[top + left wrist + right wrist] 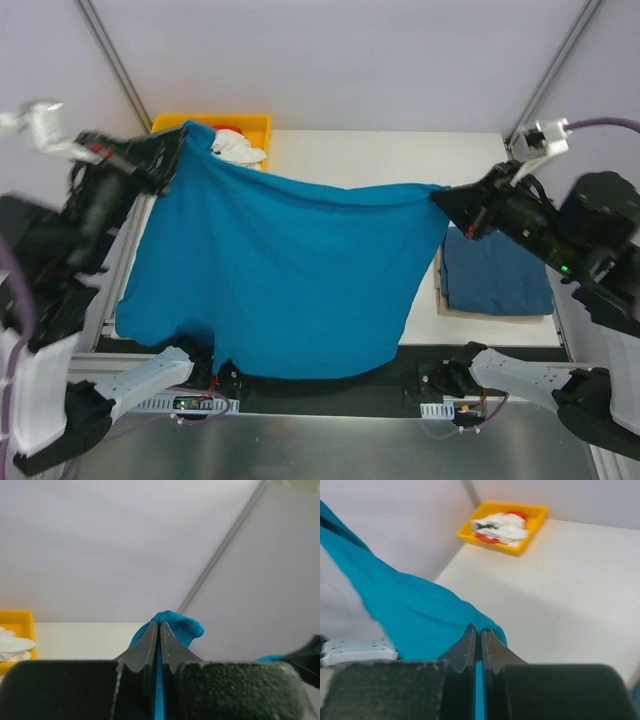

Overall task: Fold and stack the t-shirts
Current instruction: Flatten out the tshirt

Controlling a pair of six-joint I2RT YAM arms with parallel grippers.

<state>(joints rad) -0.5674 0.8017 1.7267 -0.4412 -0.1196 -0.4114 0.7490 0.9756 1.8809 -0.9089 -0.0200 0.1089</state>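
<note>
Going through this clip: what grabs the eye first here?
A big teal t-shirt hangs spread in the air over the table, two corners pinched by the left gripper and the right gripper. A darker folded shirt lies at the table's right edge, and a yellow bin of white cloth sits at the back left.
</note>
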